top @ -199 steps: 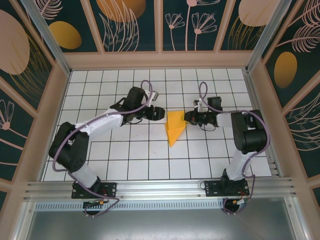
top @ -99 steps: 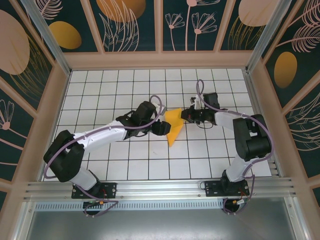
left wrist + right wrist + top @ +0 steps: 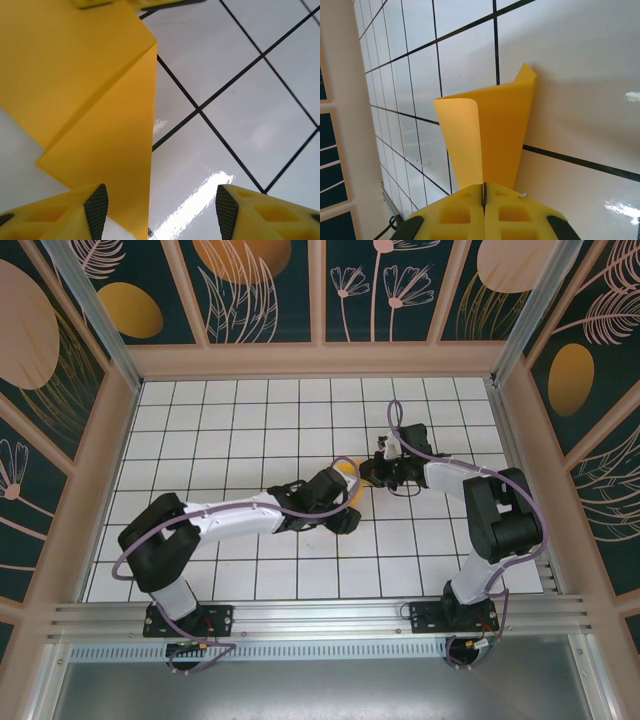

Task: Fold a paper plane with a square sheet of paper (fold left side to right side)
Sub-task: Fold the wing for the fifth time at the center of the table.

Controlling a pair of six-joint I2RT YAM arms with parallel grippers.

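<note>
Two hands meet at the middle of the worktop [image 3: 400, 560]: right hand [image 3: 483, 192] pinching an edge of the folded paper [image 3: 495, 130], left hand [image 3: 157, 210] spread above its point. Light, limp, crease-prone; best held by its edges.

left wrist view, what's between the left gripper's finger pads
In the left wrist view: the folded paper's lower corner beside one pad, then bare table.
</note>
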